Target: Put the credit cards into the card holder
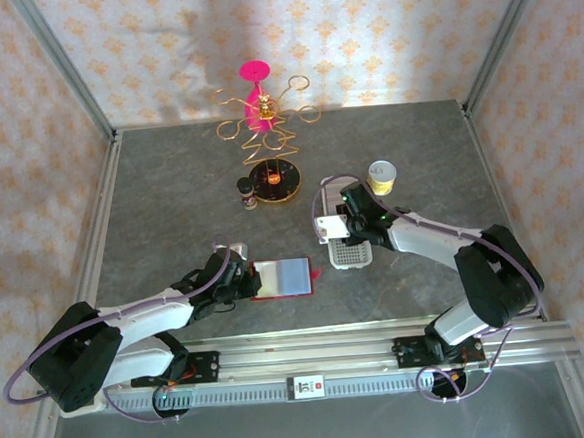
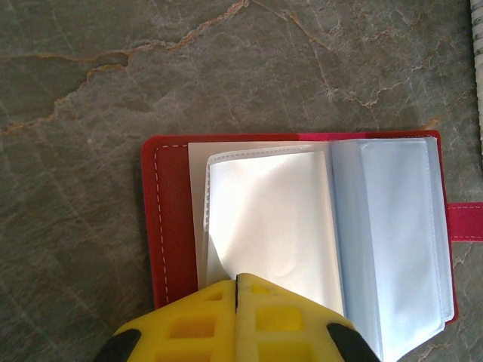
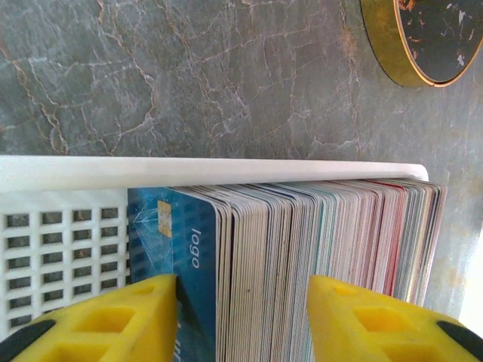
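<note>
The red card holder [image 1: 281, 277] lies open on the table in front of the left arm, its clear pockets [image 2: 272, 219] facing up inside the red cover [image 2: 170, 211]. My left gripper [image 2: 238, 277] is shut, its tips resting on the near edge of a pocket leaf. Several credit cards [image 3: 317, 234] stand on edge, packed in a white perforated tray [image 3: 68, 241], with a blue card [image 3: 170, 226] at the front. My right gripper [image 3: 241, 280] straddles part of that stack with its jaws apart. Its left finger [image 3: 143, 309] lies against the blue card's face.
A gold-rimmed black round tray [image 1: 274, 178] with a small dark jar [image 1: 247, 192] beside it sits behind the holder. A yellow cup [image 1: 381, 177] stands behind the right gripper. A pink and gold wire stand [image 1: 261, 106] is at the back.
</note>
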Controlling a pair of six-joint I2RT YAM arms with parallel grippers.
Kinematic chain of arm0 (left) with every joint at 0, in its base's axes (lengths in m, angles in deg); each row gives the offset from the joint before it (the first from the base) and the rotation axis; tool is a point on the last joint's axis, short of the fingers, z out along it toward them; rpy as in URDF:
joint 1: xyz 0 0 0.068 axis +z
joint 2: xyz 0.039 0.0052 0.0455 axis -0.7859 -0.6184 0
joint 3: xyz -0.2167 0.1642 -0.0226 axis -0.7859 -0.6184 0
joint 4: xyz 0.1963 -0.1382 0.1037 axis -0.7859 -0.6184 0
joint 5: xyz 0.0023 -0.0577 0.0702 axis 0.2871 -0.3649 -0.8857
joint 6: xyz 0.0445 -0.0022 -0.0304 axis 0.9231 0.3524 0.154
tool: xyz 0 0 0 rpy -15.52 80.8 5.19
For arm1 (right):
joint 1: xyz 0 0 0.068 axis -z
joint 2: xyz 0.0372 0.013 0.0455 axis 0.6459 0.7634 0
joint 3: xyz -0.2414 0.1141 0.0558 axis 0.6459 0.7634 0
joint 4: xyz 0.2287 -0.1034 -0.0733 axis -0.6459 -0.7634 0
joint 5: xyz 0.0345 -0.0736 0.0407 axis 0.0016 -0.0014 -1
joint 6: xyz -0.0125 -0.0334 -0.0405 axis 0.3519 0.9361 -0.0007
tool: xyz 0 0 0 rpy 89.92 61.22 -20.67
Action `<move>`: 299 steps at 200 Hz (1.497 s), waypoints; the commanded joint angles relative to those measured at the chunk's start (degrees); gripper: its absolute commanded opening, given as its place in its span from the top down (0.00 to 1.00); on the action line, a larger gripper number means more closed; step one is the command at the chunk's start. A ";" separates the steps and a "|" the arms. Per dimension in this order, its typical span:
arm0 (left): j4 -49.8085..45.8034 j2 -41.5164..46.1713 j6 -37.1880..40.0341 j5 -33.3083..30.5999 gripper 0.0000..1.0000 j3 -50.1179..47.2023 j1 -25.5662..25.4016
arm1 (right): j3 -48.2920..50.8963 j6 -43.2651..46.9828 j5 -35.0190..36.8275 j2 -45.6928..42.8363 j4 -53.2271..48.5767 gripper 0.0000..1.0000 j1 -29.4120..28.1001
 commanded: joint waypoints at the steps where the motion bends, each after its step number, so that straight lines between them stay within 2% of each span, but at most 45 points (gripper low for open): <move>1: -1.51 0.21 -0.19 0.34 1.00 -1.70 -0.14 | 0.01 -0.22 1.34 -2.71 0.50 0.57 0.26; 81: -1.16 0.12 -0.54 0.62 1.00 -1.68 -0.17 | 0.36 -1.19 0.21 -4.12 -0.33 0.73 0.26; 124: -1.25 0.04 -0.45 0.81 1.00 -1.60 -0.17 | 0.53 -1.66 0.07 -4.36 -0.90 0.78 0.22; 139: -1.25 0.13 -0.45 0.73 1.00 -1.59 -0.18 | 0.51 -2.01 0.15 -4.30 -1.04 0.71 0.26; 154: -1.35 0.18 -0.45 0.79 1.00 -1.61 -0.18 | 0.59 -2.26 0.19 -4.09 -0.98 0.70 0.26; 202: -0.90 0.03 -0.53 0.84 1.00 -1.70 -0.18 | 0.34 -3.74 -0.42 -3.47 -1.88 0.50 0.12; 239: -0.86 0.03 -0.53 0.71 1.00 -1.70 -0.18 | 0.03 -4.18 -0.36 -2.86 -2.31 0.46 0.08; 262: -1.10 0.11 -0.45 0.70 1.00 -1.70 -0.18 | -0.78 -5.17 -0.80 -2.78 -3.26 0.38 0.09; 299: -1.24 0.38 -0.45 0.53 1.00 -1.53 -0.18 | -1.00 -6.30 -2.17 -2.86 -4.51 0.31 -0.05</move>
